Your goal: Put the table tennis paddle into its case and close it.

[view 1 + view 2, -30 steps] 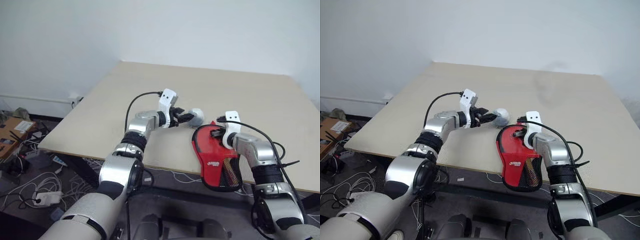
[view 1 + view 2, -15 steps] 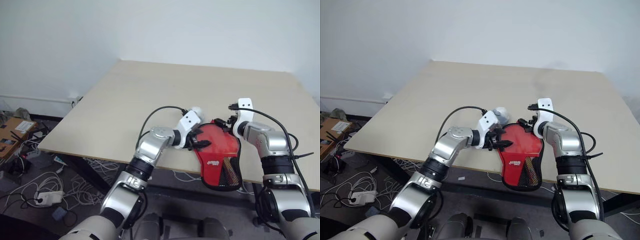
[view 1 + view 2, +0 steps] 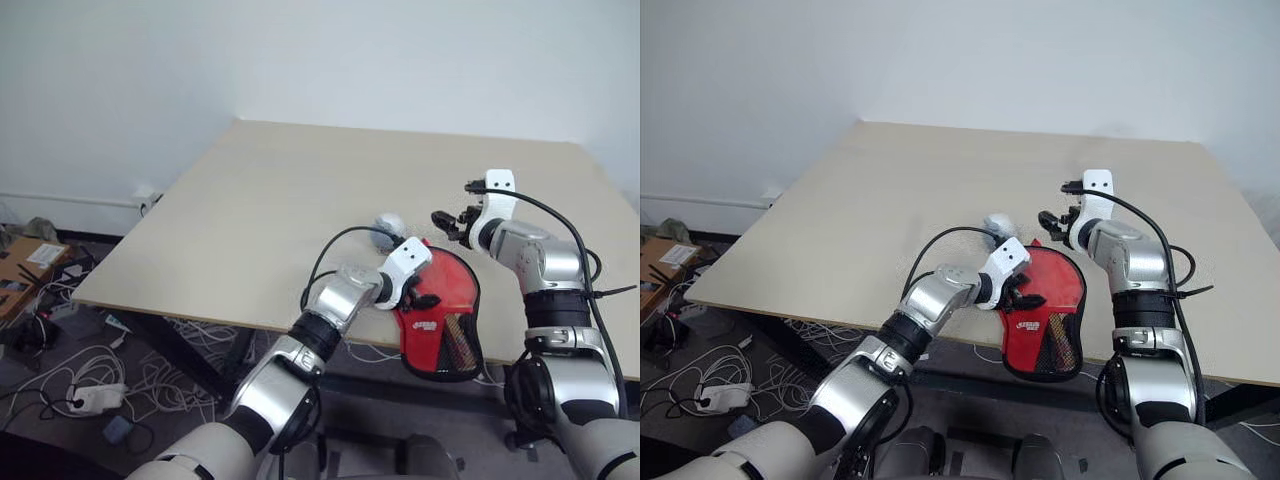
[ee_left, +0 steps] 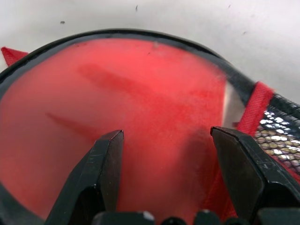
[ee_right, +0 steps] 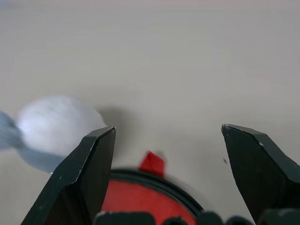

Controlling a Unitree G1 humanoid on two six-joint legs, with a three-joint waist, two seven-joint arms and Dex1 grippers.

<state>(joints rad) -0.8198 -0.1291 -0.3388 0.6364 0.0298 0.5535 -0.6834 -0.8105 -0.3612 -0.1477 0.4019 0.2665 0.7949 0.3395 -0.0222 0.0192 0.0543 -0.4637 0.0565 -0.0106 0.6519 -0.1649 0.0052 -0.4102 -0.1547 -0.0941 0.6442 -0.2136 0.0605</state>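
Both arms are shifting: left hand [image 3: 418,297], wide, is reaching over the case [image 3: 440,315] at lower right to steady it; right hand [image 3: 448,222], wide, is lifting clear.

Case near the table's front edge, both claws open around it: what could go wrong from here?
1. The case hangs partly over the table edge; a push from the open left claw above it could slide it off.
2. The ball sits right beside the case's top; either arm might knock it rolling.
3. The open right claw hovers off the case, so nothing pins it if the left claw presses.
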